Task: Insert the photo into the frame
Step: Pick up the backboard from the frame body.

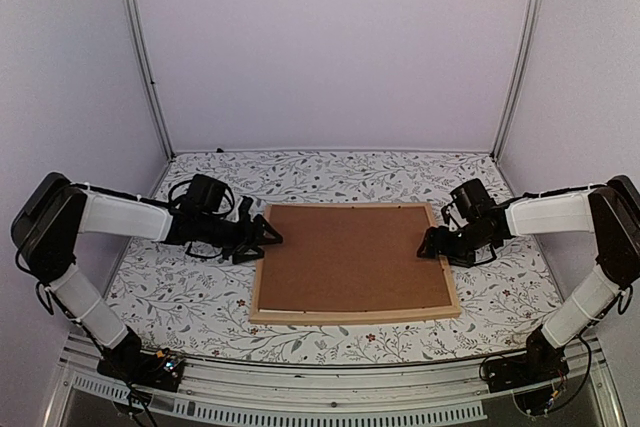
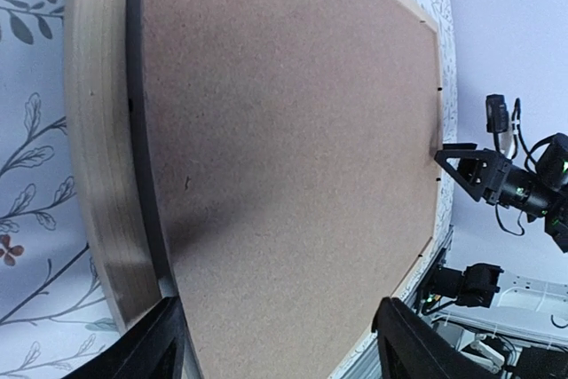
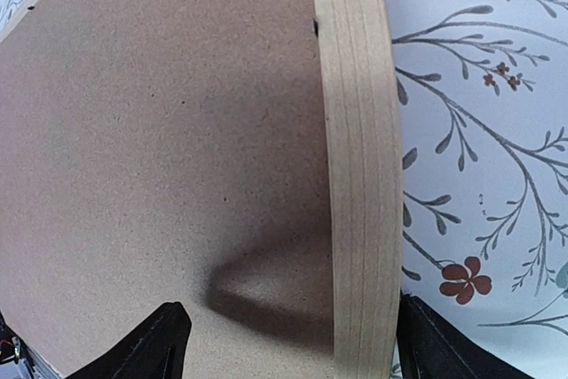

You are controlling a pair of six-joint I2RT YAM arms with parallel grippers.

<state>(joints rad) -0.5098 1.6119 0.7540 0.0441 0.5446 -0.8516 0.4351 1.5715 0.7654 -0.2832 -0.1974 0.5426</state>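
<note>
A plain brown fibreboard backing panel (image 1: 350, 257) lies flat at the middle of the table, its long sides running from 9 to 3 o'clock. Its surface is matte and finely speckled, with soft shadows on it. Under it a white tablecloth printed with grey leafy sprigs and small red flowers (image 1: 330, 172) covers the tabletop out to every side. Pale lilac wall panels (image 1: 330, 37) close the space at 9, 12 and 3 o'clock. Two slim aluminium posts (image 1: 143, 57) rise at 11 and 1 o'clock. A ribbed metal rail (image 1: 330, 392) runs along 6 o'clock.
</note>
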